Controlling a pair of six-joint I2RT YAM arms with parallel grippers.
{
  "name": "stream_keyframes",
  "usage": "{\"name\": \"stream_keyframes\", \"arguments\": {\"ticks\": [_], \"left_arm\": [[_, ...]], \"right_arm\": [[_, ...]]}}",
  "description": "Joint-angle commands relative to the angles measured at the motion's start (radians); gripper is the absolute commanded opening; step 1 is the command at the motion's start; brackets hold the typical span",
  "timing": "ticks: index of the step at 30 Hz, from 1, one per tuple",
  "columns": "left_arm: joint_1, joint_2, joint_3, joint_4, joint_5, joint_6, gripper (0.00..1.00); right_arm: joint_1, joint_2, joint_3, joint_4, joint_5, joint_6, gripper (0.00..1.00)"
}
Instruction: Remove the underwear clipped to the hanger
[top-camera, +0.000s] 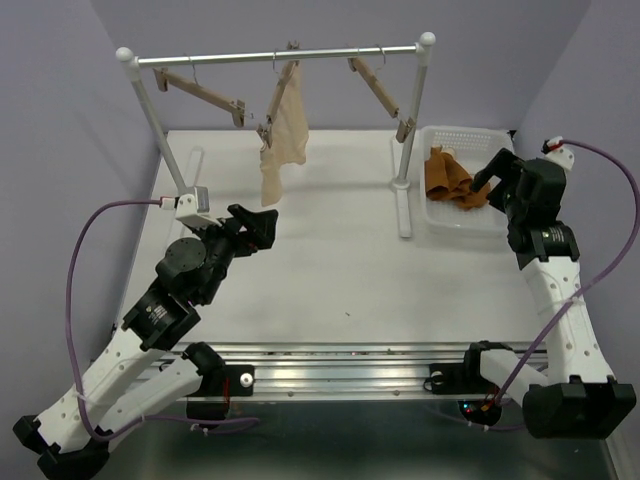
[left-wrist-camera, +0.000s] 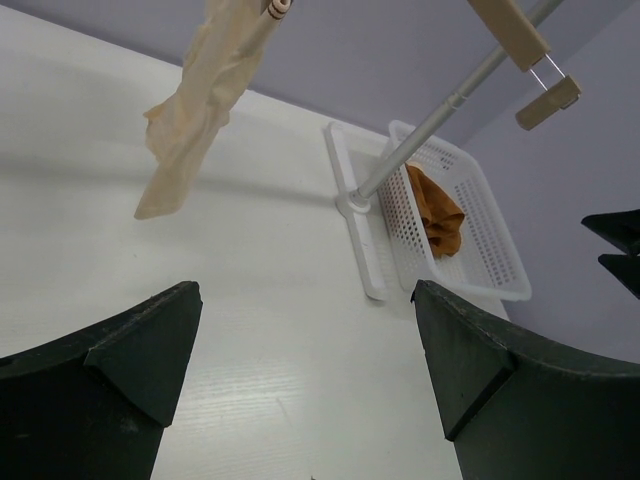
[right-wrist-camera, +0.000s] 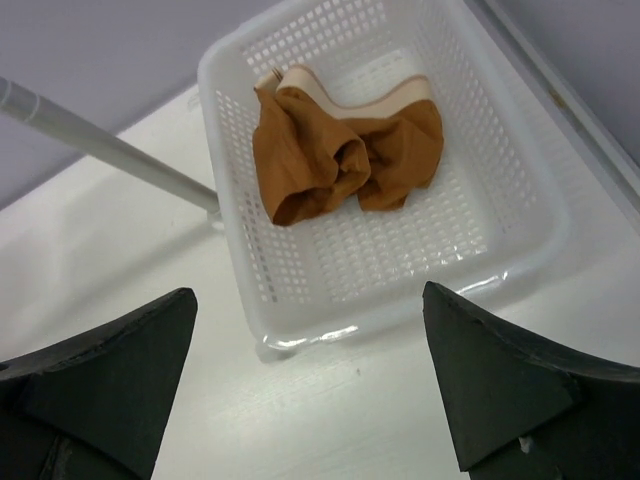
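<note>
The left gripper's (left-wrist-camera: 305, 320) dark fingers stand wide apart above a white tabletop (left-wrist-camera: 250, 300). Pale cream fabric underwear (left-wrist-camera: 195, 110) hangs limp at upper left. Crumpled rust-orange underwear (left-wrist-camera: 437, 215) lies in a white perforated plastic basket (left-wrist-camera: 485, 250), beside a grey rack pole (left-wrist-camera: 440, 115). A light wooden clip hanger (left-wrist-camera: 510, 30) crosses top right. Two dark points (left-wrist-camera: 615, 245) at the right edge are possibly another gripper.

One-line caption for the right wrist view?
Open right gripper facing the basket, rust-brown underwear crumpled inside.
</note>
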Motion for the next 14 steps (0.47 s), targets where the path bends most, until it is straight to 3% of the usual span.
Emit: {"name": "stream_keyframes", "arguments": {"ticks": [1,10,14], "left_arm": [[-0.004,-0.008,0.002,0.030,0.021,0.011,0.99],[-0.002,-0.002,-0.001,0.003,0.020,-0.009,0.99],[-0.002,-0.019,-0.007,0.008,0.017,-0.006,0.99]], "right_arm": [[-0.002,-0.045,-0.068,-0.061,-0.046,0.019,1.00],[-0.002,-0.090,-0.045,-0.153,0.081,0.143,1.00],[-0.002,-0.154,-0.074,-0.118,0.101,0.152,1.00]]}}
